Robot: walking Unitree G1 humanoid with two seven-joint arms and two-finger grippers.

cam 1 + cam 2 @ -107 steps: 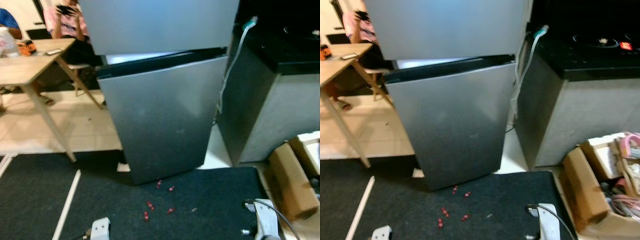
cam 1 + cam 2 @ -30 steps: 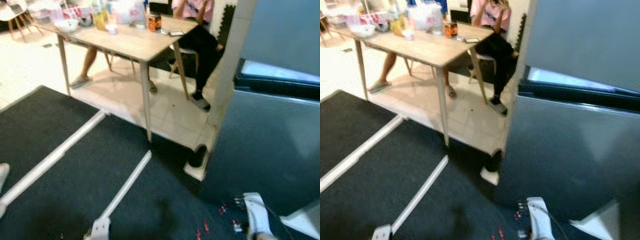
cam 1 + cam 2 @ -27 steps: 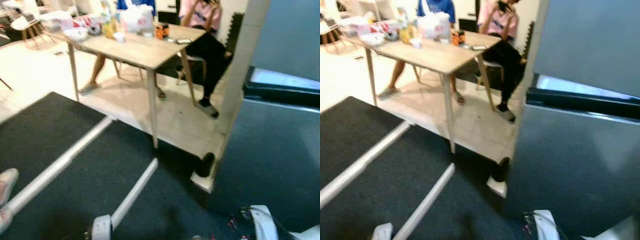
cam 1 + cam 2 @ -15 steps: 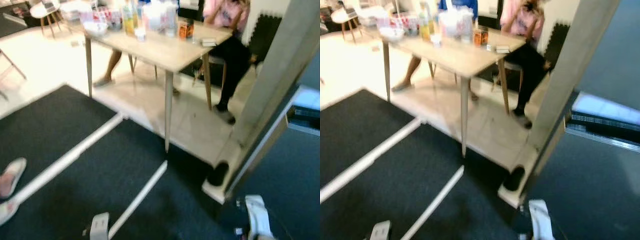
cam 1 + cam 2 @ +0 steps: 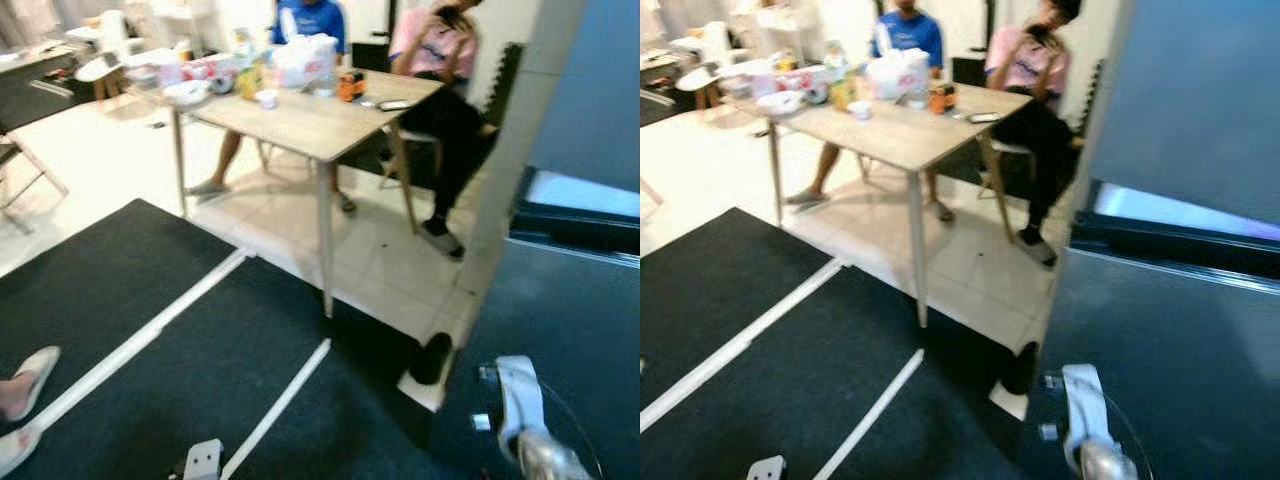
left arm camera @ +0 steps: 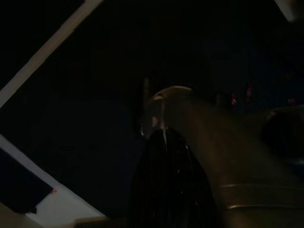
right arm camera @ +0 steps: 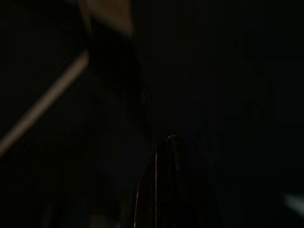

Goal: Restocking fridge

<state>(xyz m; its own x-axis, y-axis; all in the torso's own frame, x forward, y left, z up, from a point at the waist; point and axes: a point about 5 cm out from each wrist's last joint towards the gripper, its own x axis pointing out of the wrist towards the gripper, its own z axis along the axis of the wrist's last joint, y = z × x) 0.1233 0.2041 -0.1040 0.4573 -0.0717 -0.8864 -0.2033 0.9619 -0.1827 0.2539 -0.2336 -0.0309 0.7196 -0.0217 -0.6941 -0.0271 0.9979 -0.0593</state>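
Camera has swung left since the earlier frames; fridge (image 5: 1180, 330) now at right, its lower door seemingly ajar. Groceries sit on the table (image 5: 300, 115), close together. Both arms hang low; either pincer's state cannot be told.
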